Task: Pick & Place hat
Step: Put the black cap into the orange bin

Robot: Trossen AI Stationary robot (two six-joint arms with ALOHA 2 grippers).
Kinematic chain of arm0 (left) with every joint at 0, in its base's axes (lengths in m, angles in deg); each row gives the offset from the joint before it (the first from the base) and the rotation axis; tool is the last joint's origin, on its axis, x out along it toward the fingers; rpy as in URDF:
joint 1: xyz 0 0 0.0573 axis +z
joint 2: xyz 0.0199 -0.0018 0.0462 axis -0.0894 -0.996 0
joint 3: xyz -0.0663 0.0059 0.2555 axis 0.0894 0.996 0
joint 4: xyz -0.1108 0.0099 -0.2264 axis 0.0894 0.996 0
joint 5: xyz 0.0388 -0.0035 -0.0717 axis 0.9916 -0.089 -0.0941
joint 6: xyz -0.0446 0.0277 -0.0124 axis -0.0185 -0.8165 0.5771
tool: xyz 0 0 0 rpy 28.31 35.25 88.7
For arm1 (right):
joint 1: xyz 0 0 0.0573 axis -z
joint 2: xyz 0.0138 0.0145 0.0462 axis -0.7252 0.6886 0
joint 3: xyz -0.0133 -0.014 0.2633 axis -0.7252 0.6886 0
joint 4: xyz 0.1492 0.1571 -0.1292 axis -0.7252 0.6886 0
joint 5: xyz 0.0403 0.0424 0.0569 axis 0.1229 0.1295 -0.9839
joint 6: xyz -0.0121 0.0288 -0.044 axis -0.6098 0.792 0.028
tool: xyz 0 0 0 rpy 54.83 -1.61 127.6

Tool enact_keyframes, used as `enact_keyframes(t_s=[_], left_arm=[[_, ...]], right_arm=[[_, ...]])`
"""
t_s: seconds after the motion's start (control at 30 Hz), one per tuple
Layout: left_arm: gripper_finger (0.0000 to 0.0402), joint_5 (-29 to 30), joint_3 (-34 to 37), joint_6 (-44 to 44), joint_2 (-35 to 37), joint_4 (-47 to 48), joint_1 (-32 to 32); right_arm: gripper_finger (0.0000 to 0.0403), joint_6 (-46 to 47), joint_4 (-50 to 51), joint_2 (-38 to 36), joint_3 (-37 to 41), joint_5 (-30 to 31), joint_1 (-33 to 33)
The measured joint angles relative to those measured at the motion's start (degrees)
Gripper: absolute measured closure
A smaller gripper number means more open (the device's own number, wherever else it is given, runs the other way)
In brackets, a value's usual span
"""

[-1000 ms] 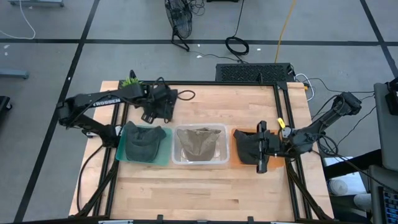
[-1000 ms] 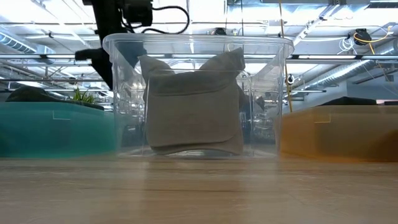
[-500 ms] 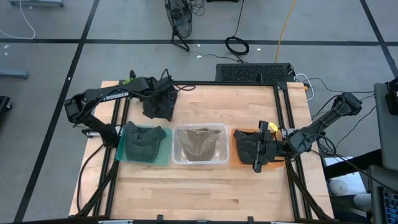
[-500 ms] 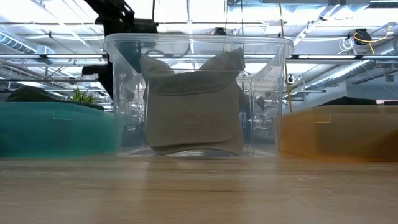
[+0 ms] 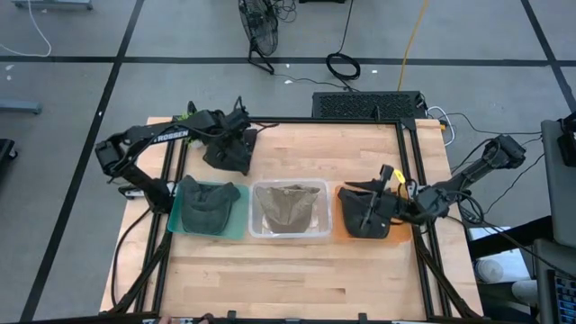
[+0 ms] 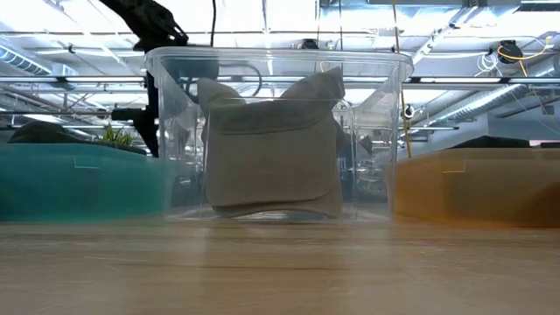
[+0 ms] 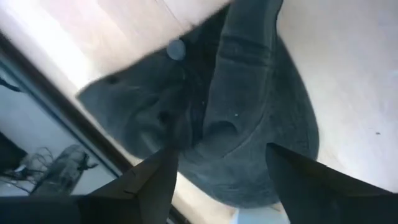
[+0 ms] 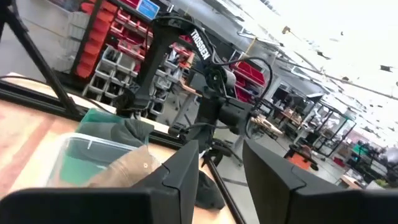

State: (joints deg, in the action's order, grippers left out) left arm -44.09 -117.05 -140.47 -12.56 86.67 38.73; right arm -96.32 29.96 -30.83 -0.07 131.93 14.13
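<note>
A dark grey hat [image 5: 230, 155] lies on the wooden table near its far left corner, crown up, and fills the left wrist view [image 7: 211, 118]. My left gripper [image 5: 225, 142] [image 7: 221, 171] hangs right above it, open, with a finger on each side of the crown. My right gripper [image 5: 382, 184] [image 8: 221, 168] is open and tilted above the orange bin [image 5: 340, 225], which holds a dark hat [image 5: 362, 212]. A green bin [image 5: 236, 225] holds a dark green hat [image 5: 207, 205]. A clear bin [image 5: 288, 234] [image 6: 280, 61] holds a tan hat [image 5: 288, 209] [image 6: 271, 149]. My left gripper comes at the dark grey hat from above, fingers [image 7: 149, 183] pointing down and spread across its crown [image 7: 242, 106]. I cannot tell whether they touch the cloth. The hat lies flat on the table.
The three bins stand in a row across the table's middle. A black frame rail [image 5: 315, 123] runs along the far edge and down both sides. Bare wood [image 5: 288, 270] lies on the near side. A small green plant [image 5: 187, 115] sits at the far left corner.
My left gripper has come down toward the dark grey hat at the far left corner. My right gripper has stayed at about the same height above the orange bin and tipped up toward level, shifting toward the far edge; the dark hat has stayed in the bin.
</note>
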Motion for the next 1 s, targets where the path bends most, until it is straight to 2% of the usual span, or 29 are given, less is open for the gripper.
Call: enact_keyframes(t_s=[0.23,0.67,0.87,1.0], left_arm=[[0.0121,-1.20,0.17,0.57,-1.39,-1.42,1.28],[0.0156,-1.44,0.13,-3.30,-2.87,-0.86,2.28],[0.0159,-1.38,3.24,-5.24,-3.76,-2.92,2.64],[0.0174,1.26,5.63,-5.75,-4.28,-6.16,2.13]], right_arm=[[0.0289,0.97,0.43,0.00,0.00,0.00,2.63],[0.0289,2.00,5.08,0.00,0.00,-0.04,8.40],[0.0289,2.68,6.56,-0.02,0.00,-0.08,11.11],[0.0289,4.93,10.07,0.00,0.00,-0.22,11.66]])
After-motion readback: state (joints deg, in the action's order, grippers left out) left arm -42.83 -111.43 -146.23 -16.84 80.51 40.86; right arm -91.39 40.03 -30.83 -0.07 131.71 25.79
